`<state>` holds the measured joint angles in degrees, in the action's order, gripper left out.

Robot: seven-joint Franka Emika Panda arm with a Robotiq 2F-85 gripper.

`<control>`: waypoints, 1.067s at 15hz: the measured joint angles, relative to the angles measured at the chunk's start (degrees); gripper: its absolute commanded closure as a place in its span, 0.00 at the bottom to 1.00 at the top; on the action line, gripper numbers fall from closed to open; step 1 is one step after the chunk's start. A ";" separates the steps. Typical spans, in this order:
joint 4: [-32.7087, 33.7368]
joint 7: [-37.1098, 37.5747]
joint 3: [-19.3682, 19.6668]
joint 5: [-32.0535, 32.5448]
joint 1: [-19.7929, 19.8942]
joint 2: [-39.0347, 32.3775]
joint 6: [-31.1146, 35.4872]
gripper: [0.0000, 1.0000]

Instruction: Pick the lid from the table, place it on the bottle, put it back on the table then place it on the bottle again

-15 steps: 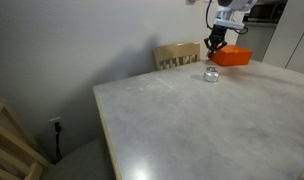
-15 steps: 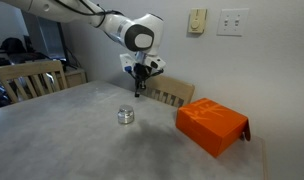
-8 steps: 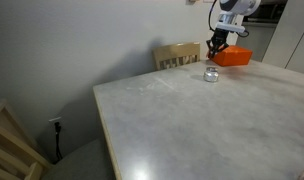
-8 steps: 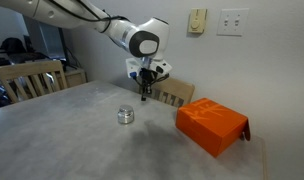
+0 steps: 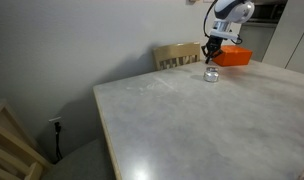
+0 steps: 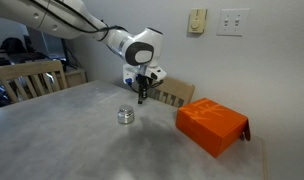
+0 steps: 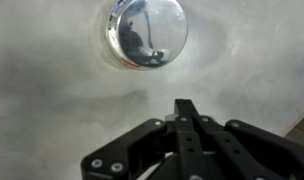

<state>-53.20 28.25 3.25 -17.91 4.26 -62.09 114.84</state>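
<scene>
- fingers [image 7: 183,112] pressed together, pinching nothing I can see
- bottle [image 7: 103,42] sits ahead of them in wrist view, slightly left
- lid [image 7: 147,30] probably on it

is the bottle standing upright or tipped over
Upright. In an exterior view the bottle stands on its base on the table, and the wrist view looks down on its round top.

Black gripper [image 7: 187,108]. Just ahead of its tips, bottle [image 7: 144,32]: silvery metal w/ mirror-like top. Under it, table [image 5: 192,120]: pale grey, faint marbling, slight sheen. Off to gripper's side, box [image 6: 212,125]: bright orange. Behind gripper, chair [image 5: 178,55]: light wood.
</scene>
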 measured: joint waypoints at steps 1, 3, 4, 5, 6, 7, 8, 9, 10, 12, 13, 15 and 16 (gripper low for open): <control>0.00 0.22 -0.12 0.00 -0.17 -0.19 0.05 1.00; 0.00 0.60 -0.27 0.00 -0.48 -0.42 0.08 1.00; 0.00 0.72 -0.36 0.00 -0.62 -0.53 0.11 1.00; 0.00 0.80 -0.42 0.00 -0.76 -0.66 0.18 1.00; 0.00 0.86 -0.48 0.00 -0.89 -0.81 0.28 1.00; 0.00 0.91 -0.55 0.00 -1.01 -0.97 0.42 1.00; 0.00 0.95 -0.61 0.00 -1.09 -1.16 0.59 1.00; 0.00 0.97 -0.66 0.00 -1.16 -1.35 0.75 1.00; -0.01 0.98 -0.69 0.00 -1.21 -1.48 0.84 1.00; 0.00 0.99 -0.77 0.00 -1.26 -1.59 0.91 1.00; -0.01 0.99 -0.83 0.00 -1.26 -1.61 0.91 1.00; -0.01 1.00 -0.90 0.00 -1.26 -1.66 0.92 1.00; -0.01 1.00 -0.96 0.00 -1.26 -1.68 0.92 1.00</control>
<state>-53.21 29.24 2.29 -17.91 3.00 -63.77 115.76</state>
